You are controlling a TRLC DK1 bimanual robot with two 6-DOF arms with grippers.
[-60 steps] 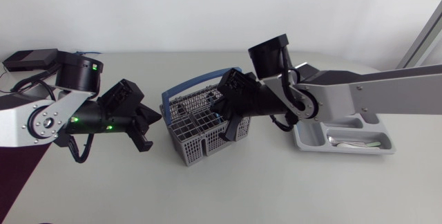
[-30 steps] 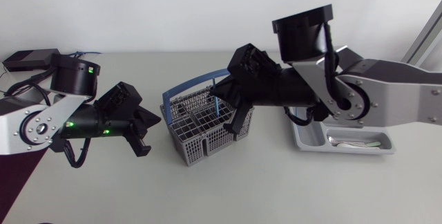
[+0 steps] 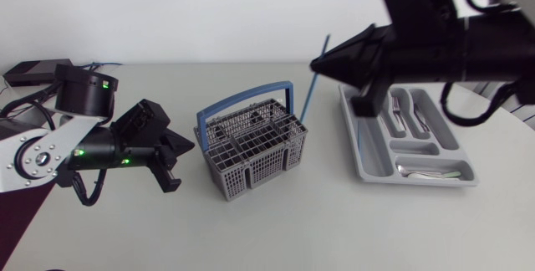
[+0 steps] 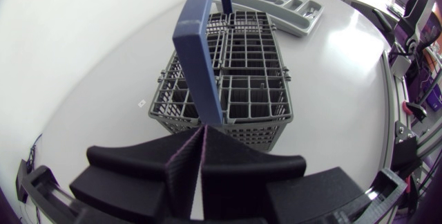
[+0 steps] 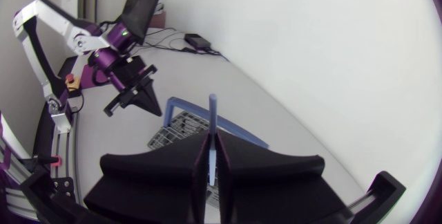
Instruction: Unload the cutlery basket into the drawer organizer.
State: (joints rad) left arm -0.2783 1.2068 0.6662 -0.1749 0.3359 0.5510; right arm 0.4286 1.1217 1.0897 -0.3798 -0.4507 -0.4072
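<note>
the right gripper [image 3: 322,64] has lifted clear of the basket [image 3: 251,171] and swung toward the drawer organizer [image 3: 368,150]. it is pinched tight on a thin blue stick-like piece [image 3: 310,99], which now hangs above the desk [image 3: 267,229] between the two. dropping it in a slot looks next. the left gripper [image 3: 178,149] sits beside the basket, fingers pressed together, empty.

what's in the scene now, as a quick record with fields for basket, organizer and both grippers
cutlery basket: grey mesh, blue handle, mid-table
drawer organizer: grey, right of the basket, cutlery in some compartments
right gripper: shut on thin blue utensil, held tilted, between basket and organizer
left gripper: shut, empty, beside the basket, not touching it
</note>
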